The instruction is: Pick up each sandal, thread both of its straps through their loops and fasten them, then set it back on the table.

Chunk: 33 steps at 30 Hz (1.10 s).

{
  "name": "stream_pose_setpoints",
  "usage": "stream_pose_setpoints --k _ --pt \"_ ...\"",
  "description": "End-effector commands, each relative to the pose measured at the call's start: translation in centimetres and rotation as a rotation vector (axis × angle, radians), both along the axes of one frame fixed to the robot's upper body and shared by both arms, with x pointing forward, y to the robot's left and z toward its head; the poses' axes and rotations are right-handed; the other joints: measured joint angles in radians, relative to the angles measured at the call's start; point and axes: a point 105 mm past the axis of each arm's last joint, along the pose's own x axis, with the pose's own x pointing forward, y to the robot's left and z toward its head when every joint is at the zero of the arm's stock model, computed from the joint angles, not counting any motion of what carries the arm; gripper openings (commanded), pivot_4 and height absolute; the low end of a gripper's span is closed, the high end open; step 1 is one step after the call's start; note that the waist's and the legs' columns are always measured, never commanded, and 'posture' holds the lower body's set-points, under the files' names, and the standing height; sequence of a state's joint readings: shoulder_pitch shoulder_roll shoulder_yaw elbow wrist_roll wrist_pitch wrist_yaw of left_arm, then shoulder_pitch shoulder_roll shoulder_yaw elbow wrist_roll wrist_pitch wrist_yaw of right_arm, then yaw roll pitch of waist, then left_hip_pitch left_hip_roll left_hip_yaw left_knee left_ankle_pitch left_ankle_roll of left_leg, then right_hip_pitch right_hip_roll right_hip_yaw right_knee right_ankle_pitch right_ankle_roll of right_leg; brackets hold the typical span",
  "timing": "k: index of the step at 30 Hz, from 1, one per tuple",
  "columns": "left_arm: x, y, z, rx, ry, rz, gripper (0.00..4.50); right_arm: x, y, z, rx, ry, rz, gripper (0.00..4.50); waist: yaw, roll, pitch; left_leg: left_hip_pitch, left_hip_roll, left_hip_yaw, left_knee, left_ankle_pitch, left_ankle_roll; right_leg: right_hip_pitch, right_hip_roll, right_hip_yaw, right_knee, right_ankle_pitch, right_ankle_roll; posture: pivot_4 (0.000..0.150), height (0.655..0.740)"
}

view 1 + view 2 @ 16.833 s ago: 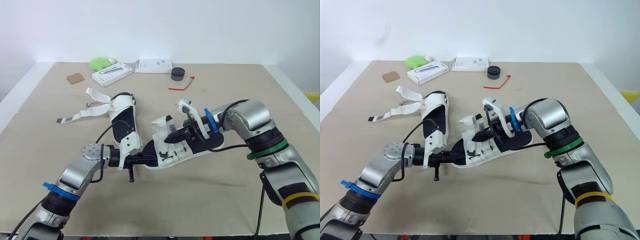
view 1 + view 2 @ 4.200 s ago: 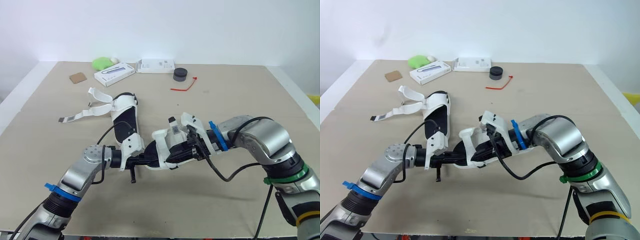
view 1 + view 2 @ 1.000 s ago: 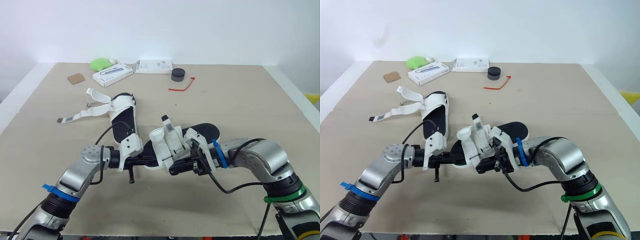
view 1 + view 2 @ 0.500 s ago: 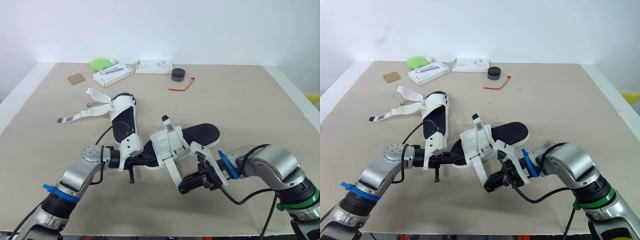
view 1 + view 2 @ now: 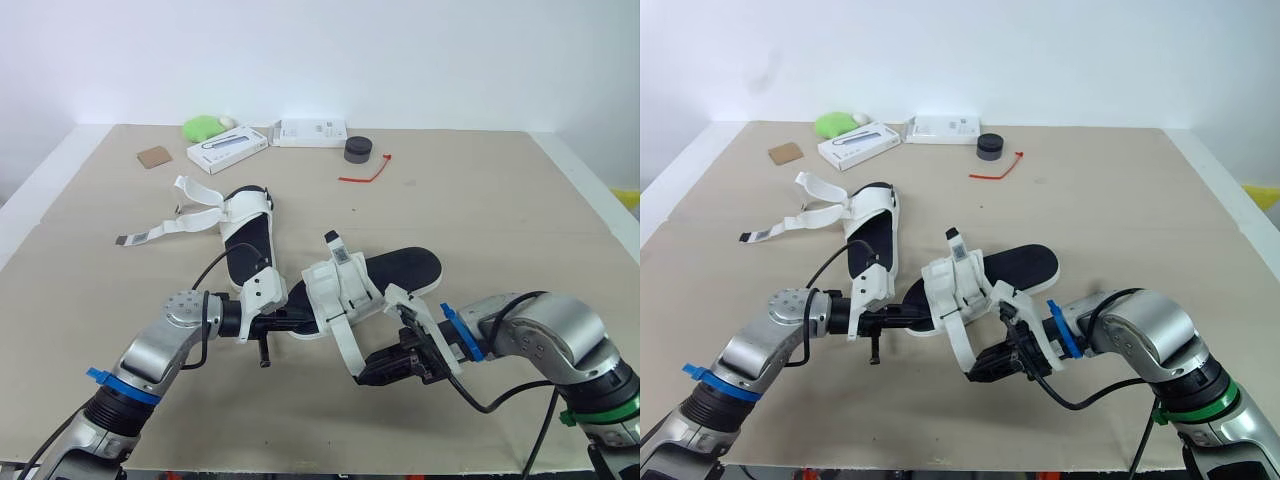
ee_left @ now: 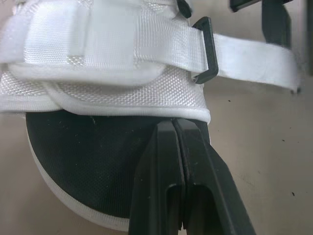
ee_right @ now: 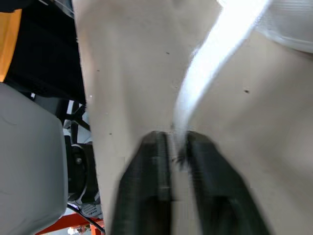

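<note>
**Strap (image 5: pixel 347 348) drawn out, but the grip is opening**

Right gripper (image 5: pixel 368 378) has pulled it clear of the sandal (image 5: pixel 400 268), now opening around its tip. Left gripper (image 5: pixel 300 322) is clamped on the sandal's sole edge, low on the table (image 5: pixel 500 200). A pull now could slip the tip free.

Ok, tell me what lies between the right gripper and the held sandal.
A white strap spans the gap from the sandal to the right gripper, which is opening around its end, over the table, seen in the left eye view.
</note>
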State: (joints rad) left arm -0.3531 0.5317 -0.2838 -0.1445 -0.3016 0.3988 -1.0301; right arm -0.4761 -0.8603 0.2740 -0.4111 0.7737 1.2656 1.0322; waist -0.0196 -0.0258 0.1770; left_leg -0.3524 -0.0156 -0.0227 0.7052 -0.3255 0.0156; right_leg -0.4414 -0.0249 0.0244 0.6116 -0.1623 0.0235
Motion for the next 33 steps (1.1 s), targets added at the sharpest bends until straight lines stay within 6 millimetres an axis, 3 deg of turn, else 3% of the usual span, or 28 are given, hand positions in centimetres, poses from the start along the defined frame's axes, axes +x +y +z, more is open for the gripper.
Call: stream_pose_setpoints --k 1,3,5,11,14,17,23,33 --pt "-0.4 0.3 -1.8 0.056 0.059 0.004 0.00 0.6 -0.5 1.5 -0.027 -0.214 0.074 2.73 0.000 0.000 0.000 0.000 0.000 0.000 0.000 0.000 0.000 0.000 0.000 0.000 0.000 0.000 0.000 0.150 0.7400" --pt "-0.4 0.3 -1.8 0.058 0.060 0.001 0.00 1.0 -1.3 2.0 -0.053 -0.330 0.130 3.74 0.000 0.000 0.000 0.000 0.000 0.000 0.000 0.000 0.000 0.000 0.000 0.000 0.000 0.000 0.001 0.150 0.7400" --pt "-0.3 0.3 -1.8 0.058 0.061 0.001 0.00 0.9 -1.6 2.6 -0.029 -0.392 0.184 4.46 0.000 0.000 0.000 0.000 0.000 0.000 0.000 0.000 0.000 0.000 0.000 0.000 0.000 -0.001 0.002 0.150 0.7400" --pt "-0.2 0.3 -1.8 0.060 0.059 -0.003 0.00 1.7 -0.8 4.9 0.066 -0.798 0.360 4.46 0.000 0.000 0.000 0.001 0.000 0.001 0.000 0.000 0.000 0.000 0.000 0.001 0.000 -0.001 0.002 0.150 0.7400" --pt "-0.2 0.3 -1.8 0.060 0.057 -0.004 0.00 2.3 0.3 5.8 0.110 -1.168 0.526 4.46 0.000 0.000 0.000 0.002 0.000 0.001 0.000 0.000 0.000 0.001 0.001 0.002 0.000 -0.001 0.003 0.150 0.7400" --pt "-0.1 0.3 -1.7 0.060 0.056 -0.003 0.00 2.8 0.1 4.2 0.022 -1.583 0.858 4.46 -0.001 0.000 0.000 0.003 0.000 0.003 0.000 0.000 -0.001 0.001 0.001 0.003 0.000 -0.001 0.003 0.150 0.7400" --pt "-0.2 0.4 -1.7 0.061 0.058 0.001 0.00 2.0 -0.6 2.0 0.084 -1.785 1.106 4.46 0.000 0.000 0.000 0.003 -0.001 0.004 0.000 0.000 -0.001 0.001 0.000 0.006 0.000 0.003 -0.003 0.150 0.7400" --pt "-0.2 0.6 -1.7 0.064 0.057 0.005 0.00 2.1 1.2 2.5 0.180 -1.913 1.139 4.46 -0.001 -0.001 0.000 0.013 -0.001 0.009 -0.001 0.000 -0.001 0.007 0.002 0.013 0.002 0.004 -0.005 0.150 0.7400"
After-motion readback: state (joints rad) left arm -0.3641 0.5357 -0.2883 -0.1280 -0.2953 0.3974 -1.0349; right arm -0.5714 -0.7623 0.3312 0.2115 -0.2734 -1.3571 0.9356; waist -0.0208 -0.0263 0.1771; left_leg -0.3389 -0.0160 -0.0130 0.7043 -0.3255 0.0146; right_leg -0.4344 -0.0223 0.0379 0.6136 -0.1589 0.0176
